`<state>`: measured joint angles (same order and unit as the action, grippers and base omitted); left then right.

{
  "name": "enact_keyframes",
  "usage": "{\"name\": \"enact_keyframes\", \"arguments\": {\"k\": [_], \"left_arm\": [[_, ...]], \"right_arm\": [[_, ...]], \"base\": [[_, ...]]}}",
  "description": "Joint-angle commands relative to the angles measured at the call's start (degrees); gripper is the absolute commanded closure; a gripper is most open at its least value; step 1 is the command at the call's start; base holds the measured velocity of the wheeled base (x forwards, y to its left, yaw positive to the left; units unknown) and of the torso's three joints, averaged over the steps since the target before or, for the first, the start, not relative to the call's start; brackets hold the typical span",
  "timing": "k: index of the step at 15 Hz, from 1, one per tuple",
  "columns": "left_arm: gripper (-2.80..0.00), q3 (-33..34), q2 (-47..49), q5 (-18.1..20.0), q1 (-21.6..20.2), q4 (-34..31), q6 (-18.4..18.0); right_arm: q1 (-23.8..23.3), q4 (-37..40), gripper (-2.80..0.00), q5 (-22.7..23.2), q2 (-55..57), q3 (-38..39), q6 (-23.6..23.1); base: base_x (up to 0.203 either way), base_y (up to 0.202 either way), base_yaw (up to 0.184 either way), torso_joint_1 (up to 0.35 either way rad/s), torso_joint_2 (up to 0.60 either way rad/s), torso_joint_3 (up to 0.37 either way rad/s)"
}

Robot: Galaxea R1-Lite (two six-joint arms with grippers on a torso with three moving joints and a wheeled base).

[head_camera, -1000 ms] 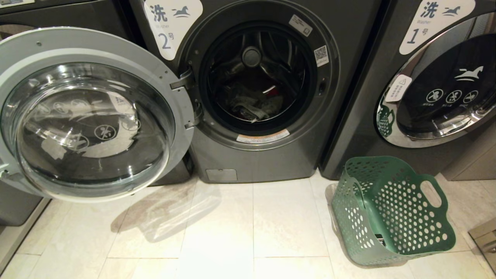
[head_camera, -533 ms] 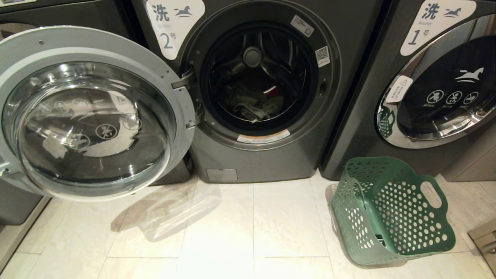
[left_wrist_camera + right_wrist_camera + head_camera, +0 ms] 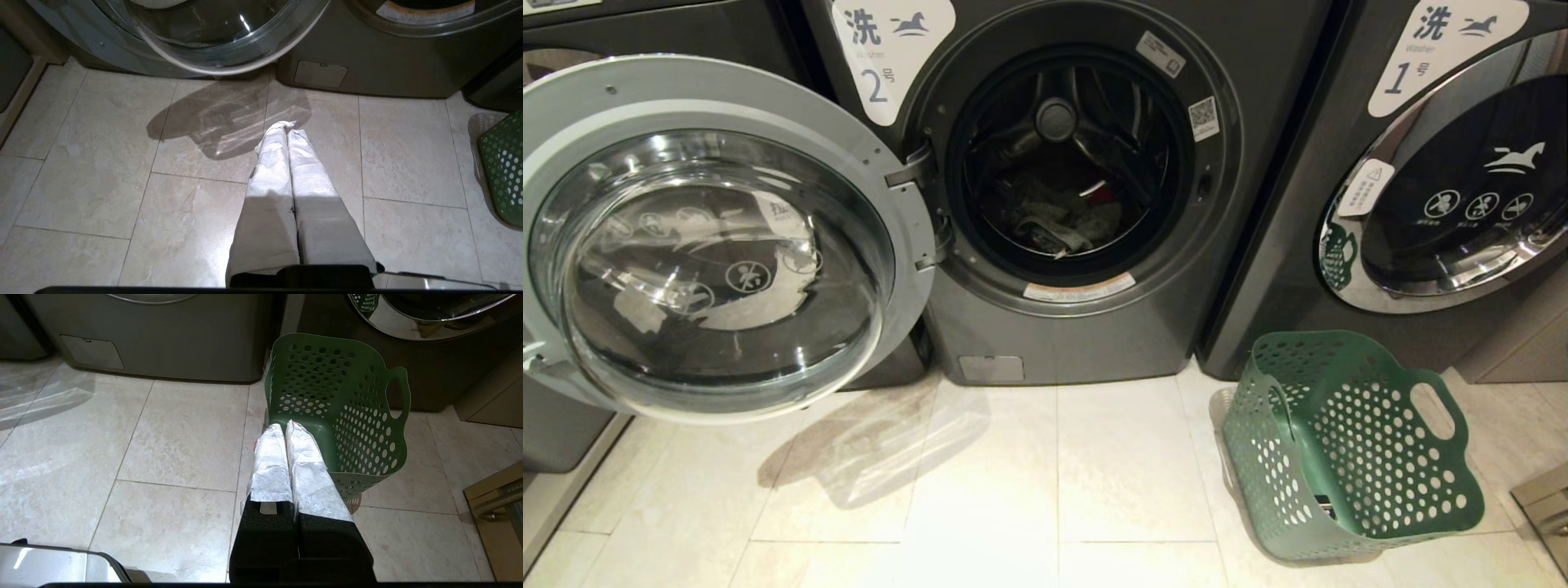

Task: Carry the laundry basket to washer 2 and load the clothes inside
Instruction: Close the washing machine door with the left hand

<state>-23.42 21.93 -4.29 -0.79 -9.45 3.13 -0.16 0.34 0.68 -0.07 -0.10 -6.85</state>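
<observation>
Washer 2 (image 3: 1094, 327) stands in the middle with its round glass door (image 3: 711, 245) swung wide open to the left. The clothes (image 3: 1058, 224) lie as a dim heap in the bottom of its drum. The green laundry basket (image 3: 1347, 445) (image 3: 343, 404) rests on the floor tiles to the right, in front of the neighbouring washer, and looks empty. My left gripper (image 3: 287, 127) is shut on nothing, high over the tiles, short of the open door. My right gripper (image 3: 284, 425) is shut too, holding nothing, its tips well above the floor and still short of the basket. Neither arm shows in the head view.
Washer 1 (image 3: 1445, 180) with its chrome-ringed door shut stands to the right. Another dark machine (image 3: 572, 24) stands behind the open door at the left. A brass-coloured fitting (image 3: 1543, 506) sits at the right edge of the floor. Pale tiles (image 3: 1054, 490) lie before washer 2.
Nothing has moved apart from my two grippers and a very slight shift of the whole head view.
</observation>
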Motion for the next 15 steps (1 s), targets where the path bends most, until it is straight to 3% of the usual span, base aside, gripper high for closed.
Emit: {"name": "enact_keyframes", "arguments": {"k": [1, 8, 15], "left_arm": [[0.0, 0.53, -1.89, 0.37, 0.05, -1.58, -0.93], [0.0, 0.99, -4.61, 0.58, 0.09, -4.06, -2.07], [0.0, 1.87, -4.62, 0.87, 0.09, -4.0, -2.85]], "right_arm": [[0.05, 0.01, 0.0, 0.02, 0.07, 0.01, 0.08], [0.07, 0.01, 0.0, 0.11, 0.07, 0.01, 0.0], [0.01, 0.01, 0.0, 0.02, 0.07, 0.01, -0.04]], "base": [[0.0, 0.0, 0.0, 0.0, 0.0, 0.0], [0.102, 0.0, 0.001, 0.002, 0.0, 0.002], [0.166, 0.0, 0.0, 0.003, 0.0, 0.003]]}}
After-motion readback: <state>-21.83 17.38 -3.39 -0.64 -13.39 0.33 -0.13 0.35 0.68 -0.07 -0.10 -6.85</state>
